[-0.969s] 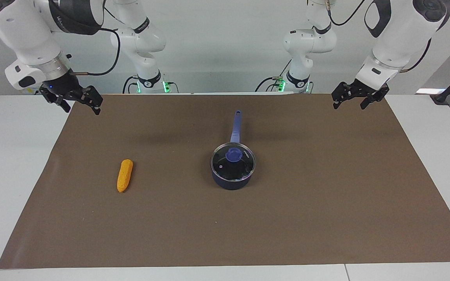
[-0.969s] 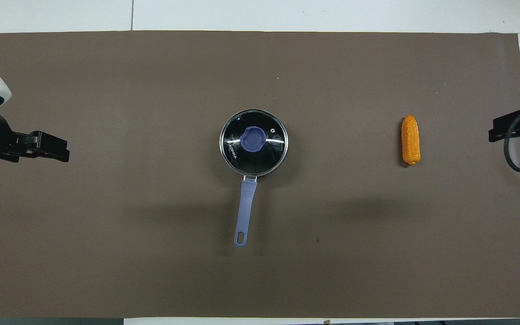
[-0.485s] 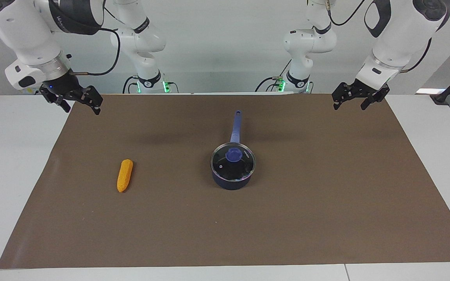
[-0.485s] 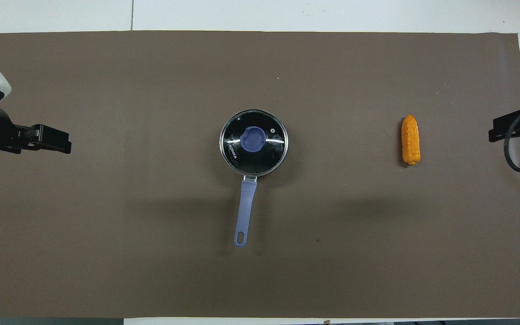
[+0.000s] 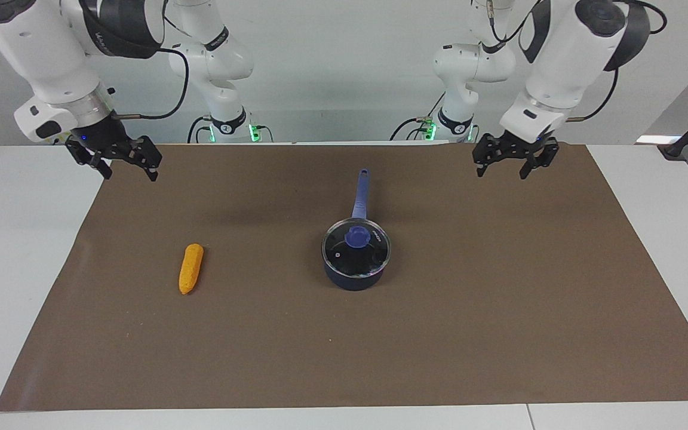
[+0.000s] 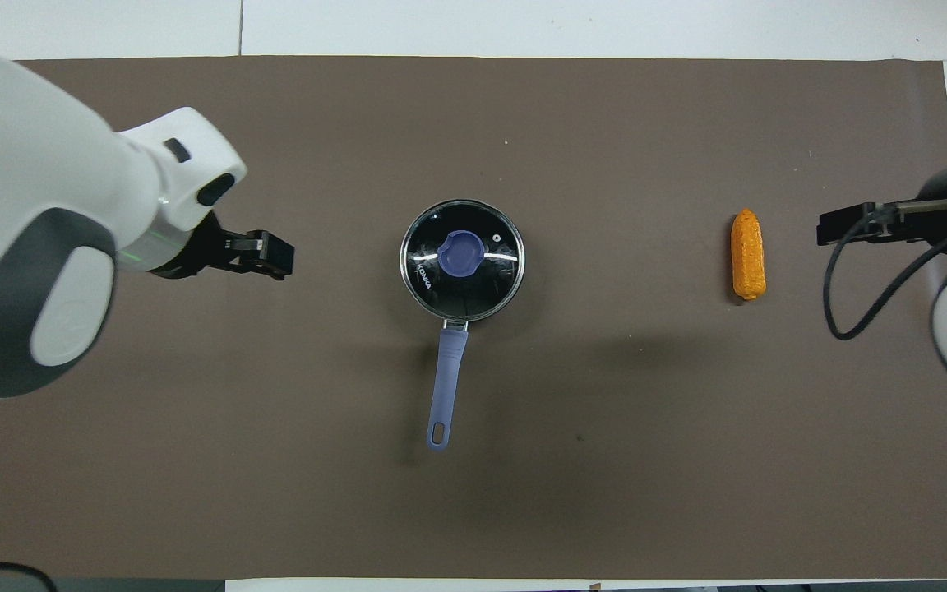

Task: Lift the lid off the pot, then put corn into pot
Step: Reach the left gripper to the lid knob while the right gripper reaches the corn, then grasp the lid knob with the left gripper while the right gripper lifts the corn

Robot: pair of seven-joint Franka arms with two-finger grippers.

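Both arms have swung in from the ends of the desk since a moment ago, the left one a lot more than the right, and nothing on the desk has budged. From where I'm standing the left gripper [image 5: 511, 165] now hangs up in the air over the brown mat [image 5: 499, 286], about midway between the robots' edge and the far edge and toward the left arm's end, with its two black fingers spread apart and nothing between them. Looking down from above, the left gripper [image 6: 264, 252] shows up level with the pot but well apart from it, with bare mat between. The right gripper [image 5: 122, 160] is also up in the air, over the mat near the right arm's end, about midway between the same two edges, fingers parted and holding nothing. From above, the right gripper [image 6: 839, 228] sits just outboard of the corn, not touching it. The pot [image 5: 355, 272] sits around the middle of the desk with the lid [image 5: 356, 249] still seated flat on it, blue-purple knob [image 5: 357, 236] up, and its long handle [image 5: 361, 194] points straight at the robots' edge. The corn [image 5: 190, 269] lies flat on the mat toward the right arm's end, about as far from the robots as the pot, well apart from it, lengthwise toward the robots. White desk [image 5: 15, 251] shows around the mat on all sides.
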